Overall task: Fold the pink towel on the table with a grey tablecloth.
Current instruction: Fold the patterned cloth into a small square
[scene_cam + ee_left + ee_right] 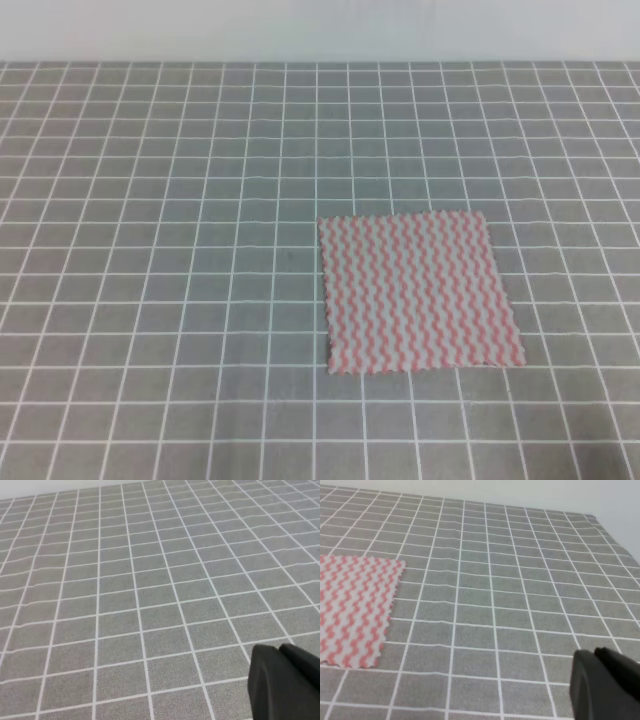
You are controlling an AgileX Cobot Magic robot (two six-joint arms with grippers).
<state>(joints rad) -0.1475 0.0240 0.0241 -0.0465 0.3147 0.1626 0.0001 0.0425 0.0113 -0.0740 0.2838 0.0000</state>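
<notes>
The pink towel lay flat and fully spread on the counter, right of centre in the exterior high view and toward the near edge. All four corners were visible and no fold had been made. In the right wrist view the towel occupied the left side, with its scalloped edge resting on the grey gridded cloth.

Neither arm appeared in the exterior high view. A dark portion of the left claw showed at the lower right of the left wrist view, and a similar portion of the right claw showed at the lower right of the right wrist view. Whether either claw was released or clenched could not be told. Both were well apart from the towel.

Handling assessment: the towel looked thin, light and limp, so it would likely sag and drape when lifted. Pinching at the corners or along one edge appeared most suitable. The tablecloth beneath might be caught along with the towel if a claw pressed too deep.
</notes>
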